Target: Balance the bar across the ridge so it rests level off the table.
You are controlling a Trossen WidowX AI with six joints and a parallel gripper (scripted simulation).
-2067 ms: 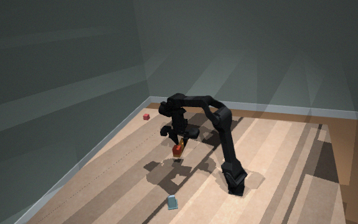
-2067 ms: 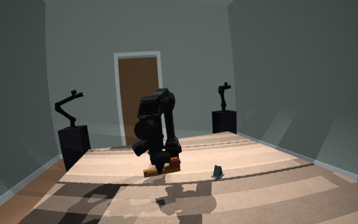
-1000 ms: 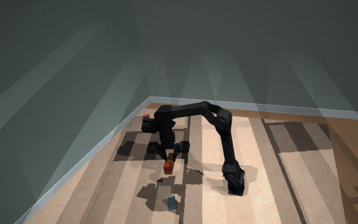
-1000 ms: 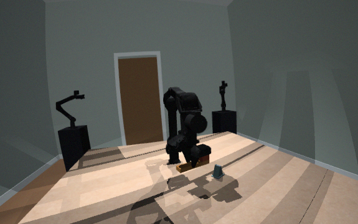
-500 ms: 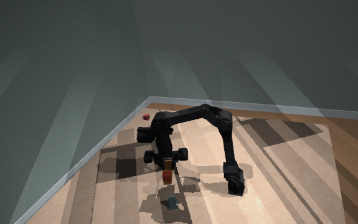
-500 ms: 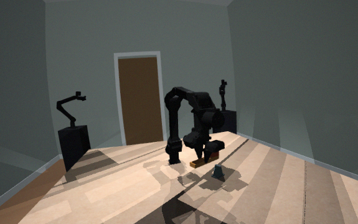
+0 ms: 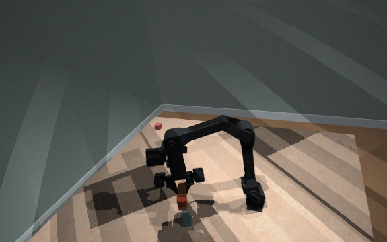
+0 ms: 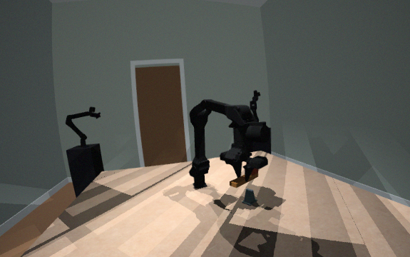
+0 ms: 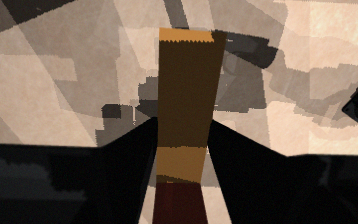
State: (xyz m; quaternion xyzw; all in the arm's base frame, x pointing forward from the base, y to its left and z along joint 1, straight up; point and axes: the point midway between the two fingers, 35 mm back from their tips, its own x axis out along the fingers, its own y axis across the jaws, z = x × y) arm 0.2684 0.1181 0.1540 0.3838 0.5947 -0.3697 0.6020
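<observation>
An orange-brown bar point(image 7: 182, 187) point(image 8: 237, 182) point(image 9: 186, 95) with a red block point(image 7: 182, 202) point(image 9: 179, 205) at one end hangs in the air above the table. My gripper point(image 7: 180, 192) point(image 8: 243, 177) point(image 9: 182, 124) is shut on the bar, with one finger on each side of it. The teal ridge point(image 7: 186, 220) point(image 8: 249, 197) stands upright on the table, narrow at the top. The bar is higher than the ridge and clear of it. In the top view the red end is the one nearest the ridge. The ridge does not show in the wrist view.
A small red cube point(image 7: 158, 126) lies near the table's far left edge in the top view. My arm's base point(image 7: 255, 201) point(image 8: 200, 180) stands to one side of the ridge. Two other arms stand beyond the table in the exterior view, the left one on a dark pedestal point(image 8: 83, 164).
</observation>
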